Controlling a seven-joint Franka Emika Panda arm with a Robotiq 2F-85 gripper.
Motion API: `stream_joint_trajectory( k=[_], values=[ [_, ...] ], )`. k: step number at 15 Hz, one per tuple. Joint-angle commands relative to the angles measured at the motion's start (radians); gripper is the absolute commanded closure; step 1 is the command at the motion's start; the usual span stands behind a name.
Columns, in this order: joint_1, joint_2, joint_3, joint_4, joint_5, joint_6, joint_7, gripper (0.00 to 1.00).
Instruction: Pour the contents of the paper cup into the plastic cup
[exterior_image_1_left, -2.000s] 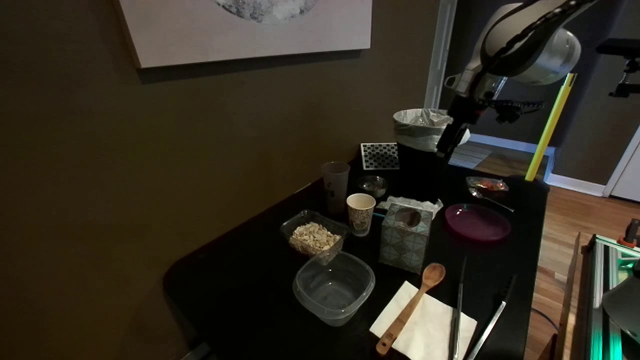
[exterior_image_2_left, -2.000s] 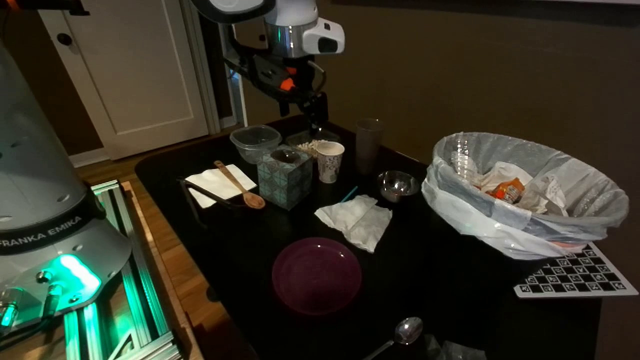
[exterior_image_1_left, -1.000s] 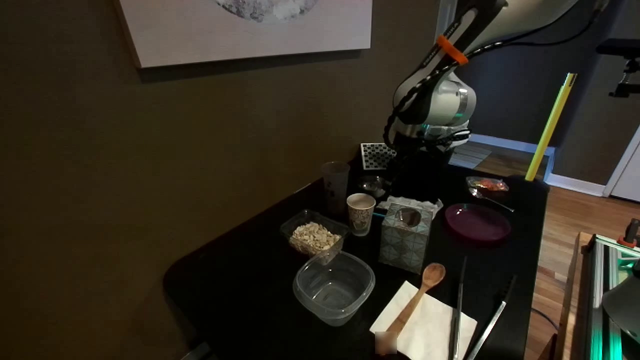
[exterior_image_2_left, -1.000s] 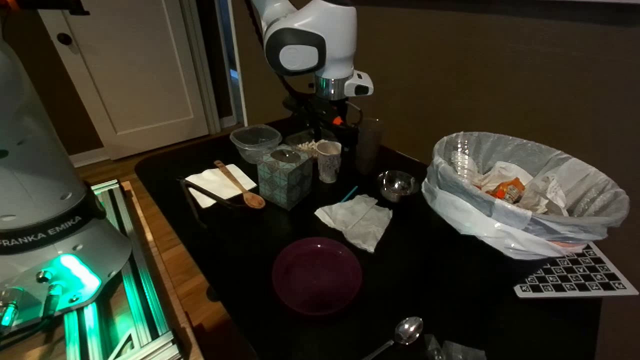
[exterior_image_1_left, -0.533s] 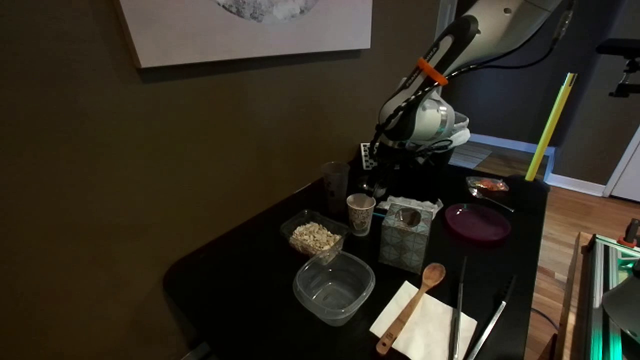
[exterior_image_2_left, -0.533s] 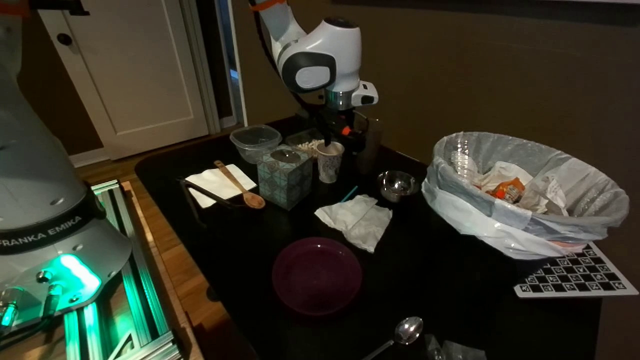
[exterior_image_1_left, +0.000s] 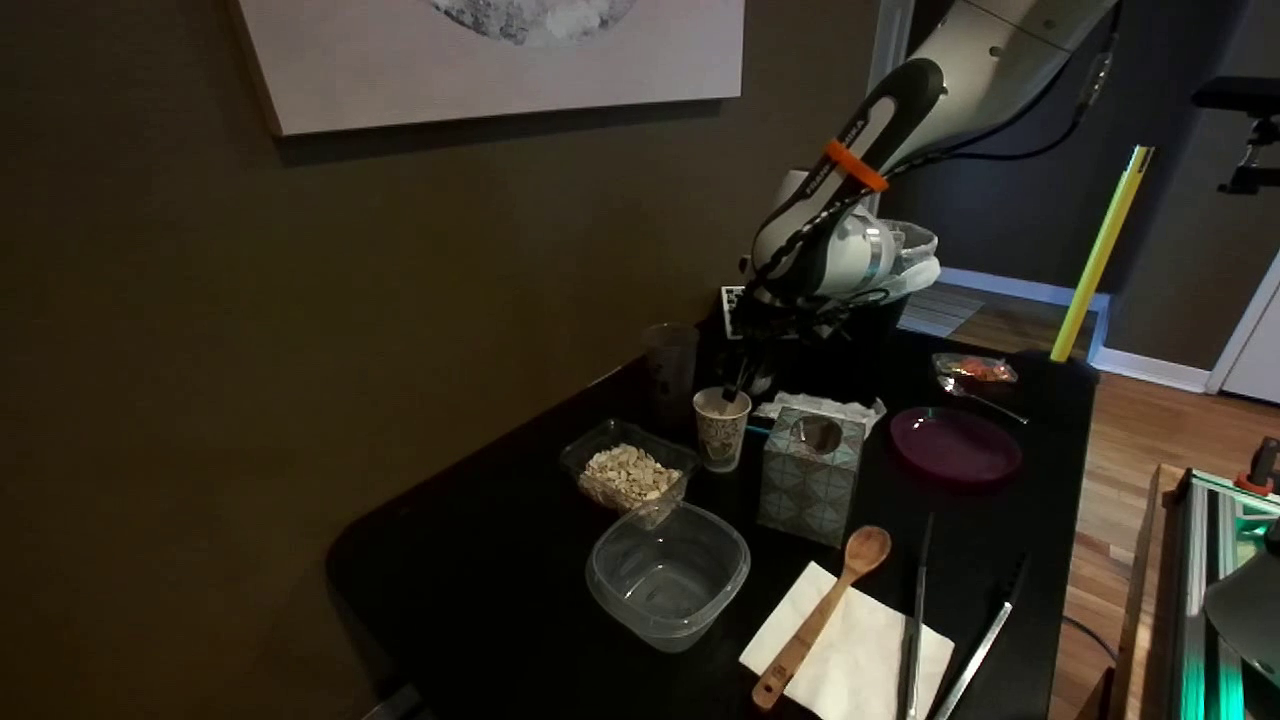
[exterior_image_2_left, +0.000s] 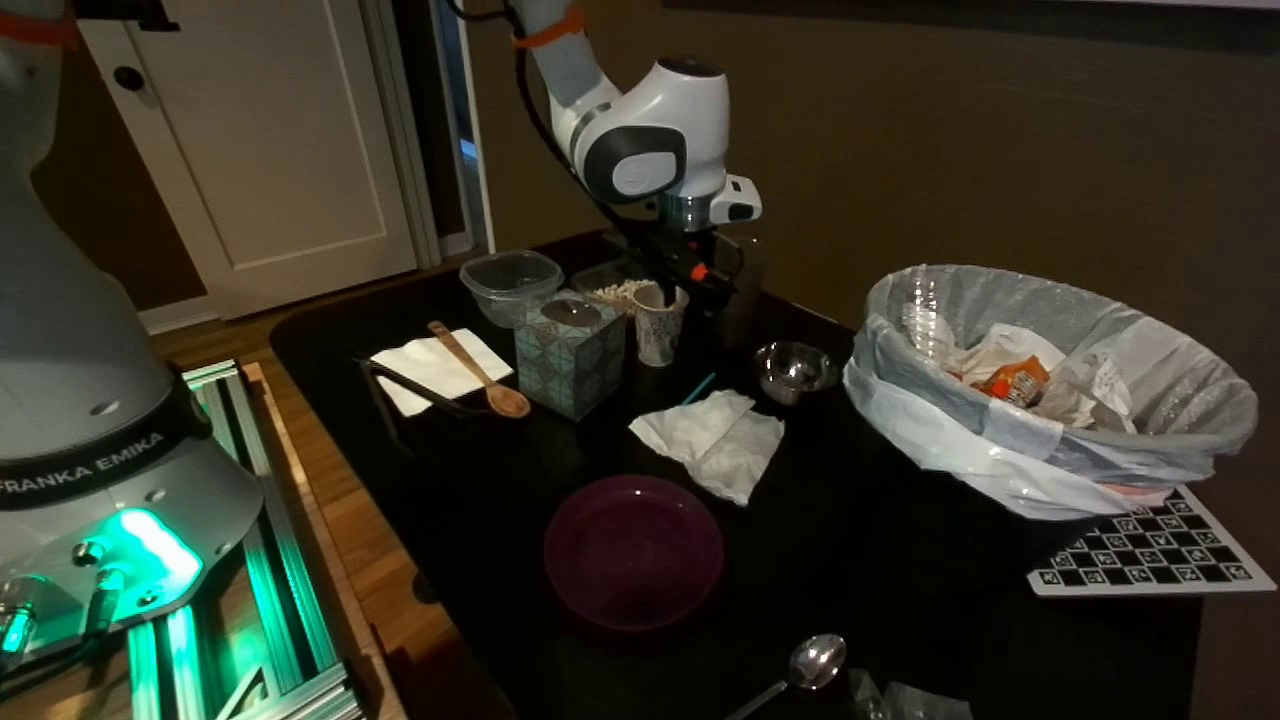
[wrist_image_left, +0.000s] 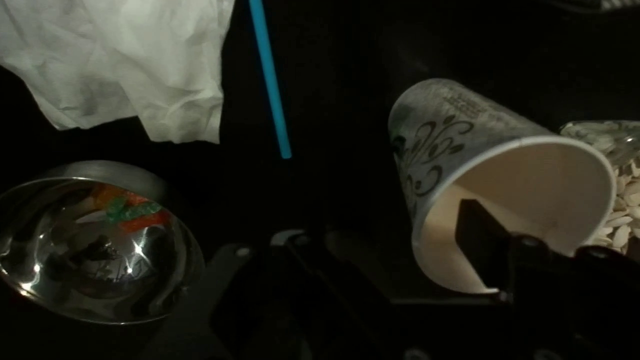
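Observation:
The paper cup (exterior_image_1_left: 720, 436) stands upright on the black table, white with a brown swirl print; it also shows in an exterior view (exterior_image_2_left: 658, 335) and in the wrist view (wrist_image_left: 440, 132). Its bottom and contents are not visible. My gripper (wrist_image_left: 395, 220) is open and tilted, low at the cup's rim. One finger dips into the cup's mouth; the other is outside, dark and hard to make out. In an exterior view the gripper (exterior_image_2_left: 693, 297) is beside the cup's rim. The plastic cup (exterior_image_1_left: 668, 365), greyish and see-through, stands close behind the paper cup, partly hidden by the gripper in an exterior view (exterior_image_2_left: 745, 285).
A metal bowl (exterior_image_2_left: 795, 372) with candies stands beside the cups. The tissue box (exterior_image_1_left: 812, 485), a tub of nuts (exterior_image_1_left: 630, 475) and an empty clear tub (exterior_image_1_left: 668, 575) are near. A blue straw (wrist_image_left: 270, 80), crumpled napkin (exterior_image_2_left: 715, 440), purple plate (exterior_image_2_left: 633, 552) and trash bin (exterior_image_2_left: 1050, 440) are around.
My gripper has come down from above and behind onto the paper cup, and one finger is now inside its mouth. The cups have not visibly moved.

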Motion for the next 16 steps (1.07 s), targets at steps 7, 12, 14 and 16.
stream_joint_trajectory(
  k=[7,12,14,16],
  values=[
    [-0.033,0.060,0.038,0.032,-0.072,0.004,0.101,1.00],
    [-0.027,-0.017,0.008,-0.005,-0.108,-0.015,0.150,0.99],
    [-0.029,-0.071,0.002,-0.023,-0.119,-0.036,0.157,0.99],
    [-0.014,-0.135,-0.022,-0.043,-0.143,-0.059,0.171,0.99]
  ],
)
